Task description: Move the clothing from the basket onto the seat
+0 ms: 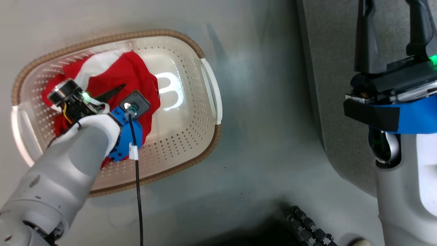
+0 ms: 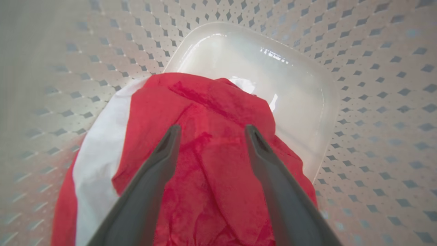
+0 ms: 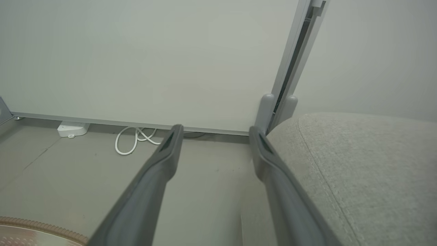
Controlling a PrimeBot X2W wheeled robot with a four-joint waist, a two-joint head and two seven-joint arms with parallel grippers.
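Observation:
The basket (image 1: 205, 150) stands on the floor at the left, cream and perforated with a brown rim. The clothing (image 1: 131, 73), red with a white panel, lies bunched in its left half. My left arm reaches down into the basket, one dark finger (image 1: 114, 91) showing over the cloth. In the left wrist view the left gripper (image 2: 211, 131) is open just above the red clothing (image 2: 211, 171), with nothing between its fingers. The right gripper (image 1: 391, 20) stands open and empty over the edge of the grey seat (image 1: 336, 75).
The basket's right half (image 2: 273, 85) is bare glossy plastic. A black cable (image 1: 138, 191) hangs off my left wrist. The right wrist view shows the seat (image 3: 358, 171), the basket rim (image 3: 41, 227), a pale wall, a white cable loop (image 3: 133, 140) and a white box (image 3: 71, 129).

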